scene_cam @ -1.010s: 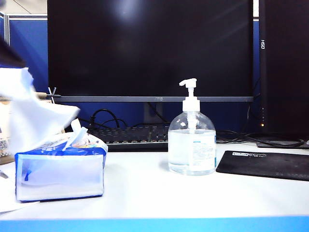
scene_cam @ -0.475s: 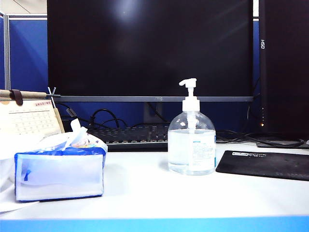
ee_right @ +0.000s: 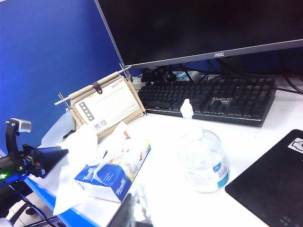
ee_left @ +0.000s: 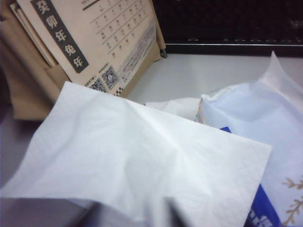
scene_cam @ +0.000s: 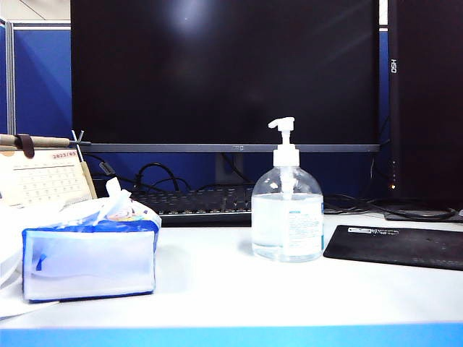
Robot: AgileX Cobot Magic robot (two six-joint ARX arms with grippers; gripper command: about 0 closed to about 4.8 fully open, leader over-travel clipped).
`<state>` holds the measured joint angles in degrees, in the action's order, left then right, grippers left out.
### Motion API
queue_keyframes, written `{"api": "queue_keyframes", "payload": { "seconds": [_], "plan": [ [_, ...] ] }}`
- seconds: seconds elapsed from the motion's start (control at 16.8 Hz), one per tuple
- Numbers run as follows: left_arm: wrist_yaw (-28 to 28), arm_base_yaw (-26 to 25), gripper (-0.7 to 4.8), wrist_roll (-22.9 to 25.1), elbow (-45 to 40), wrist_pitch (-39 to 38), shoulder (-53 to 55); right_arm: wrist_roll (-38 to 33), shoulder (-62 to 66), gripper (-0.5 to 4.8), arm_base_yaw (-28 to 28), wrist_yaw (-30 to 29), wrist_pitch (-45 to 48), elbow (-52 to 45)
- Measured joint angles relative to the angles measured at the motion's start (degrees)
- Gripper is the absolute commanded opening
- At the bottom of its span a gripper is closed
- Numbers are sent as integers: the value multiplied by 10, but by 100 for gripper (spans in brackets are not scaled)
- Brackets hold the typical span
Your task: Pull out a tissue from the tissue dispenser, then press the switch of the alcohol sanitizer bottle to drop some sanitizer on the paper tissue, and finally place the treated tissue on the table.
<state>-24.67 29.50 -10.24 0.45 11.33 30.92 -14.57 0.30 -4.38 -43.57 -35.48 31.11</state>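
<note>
The tissue (ee_left: 142,165) lies spread out beside the blue-and-white tissue dispenser (ee_left: 270,123). My left gripper (ee_left: 132,215) is right over it, open, fingers apart with the sheet showing between them. It is out of the exterior view. The dispenser (scene_cam: 87,253) stands at the table's (scene_cam: 217,289) left. The clear alcohol sanitizer bottle (scene_cam: 287,217) with its white pump switch (scene_cam: 283,126) stands mid-table. My right gripper (ee_right: 135,215) hovers shut above the front edge, between dispenser (ee_right: 116,172) and bottle (ee_right: 203,161).
A beige desk calendar (scene_cam: 43,177) stands behind the dispenser. A black keyboard (scene_cam: 195,202) and monitor (scene_cam: 224,72) fill the back. A black mat (scene_cam: 398,246) lies at the right. The left arm's body (ee_right: 19,163) sits off the table's left corner.
A second ago the tissue hung high at the exterior view's left. It has since dropped down beside the dispenser, uncovering the calendar, and the left gripper has opened.
</note>
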Motion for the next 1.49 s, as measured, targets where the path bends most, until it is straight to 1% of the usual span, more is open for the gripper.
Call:
{"api": "queue_keyframes", "payload": {
  "seconds": [0.06, 0.18, 0.36, 0.53, 0.59, 0.65, 0.71, 0.77, 0.89, 0.95, 1.01, 1.13, 1.19, 1.25, 1.31, 1.43, 1.49],
  "plan": [
    [0, 0, 479, -6, 0, 0, 0, 0, 0, -1, 0, 0, 0, 0],
    [0, 0, 479, -16, 0, 3, 0, 0, 0, -1, 0, 0, 0, 0],
    [6, 0, 479, -50, 13, -6, 0, 0, 0, -1, 0, 0, 0, 0],
    [55, 0, 479, -76, 32, -31, -2, 0, 0, -1, 0, 0, 0, 0],
    [85, 0, 301, -78, 48, -40, -2, 1, 0, -1, 0, 0, 0, 0],
    [100, 0, -25, -78, 58, -39, -3, 3, 0, -1, 0, 0, 0, 0],
    [136, 0, -9, -71, 75, -38, -11, 6, 0, -1, 0, 4, 0, 0],
    [176, 0, -6, -55, 94, -38, -26, 7, 0, -1, 0, 18, 0, 0],
    [202, 0, -6, -40, 117, -40, -68, 9, 0, -1, 0, 52, -1, 0],
    [205, 0, -6, -32, 127, -56, -105, 12, 0, -1, 0, 76, 0, 0],
    [206, 0, -6, -28, 132, -71, -131, 18, 0, -1, 0, 88, 0, -1],
    [204, 0, -6, -20, 137, -127, -224, 26, 0, -1, 0, 101, 3, -13],
    [195, 0, -6, -20, 138, -174, -278, 19, 0, -1, 0, 106, 11, -23],
    [184, 1, -6, -20, 140, -221, -309, -9, 0, -1, 0, 116, 27, -36],
    [182, 0, -6, -18, 154, -276, -301, -59, 2, -1, 0, 114, 69, -63],
    [183, 4, -6, 0, 155, -325, -306, -118, 0, -1, 4, 92, 112, -123],
    [166, 4, -6, 3, 154, -339, -306, -130, 0, -1, 3, 91, 133, -146]
  ]
}}
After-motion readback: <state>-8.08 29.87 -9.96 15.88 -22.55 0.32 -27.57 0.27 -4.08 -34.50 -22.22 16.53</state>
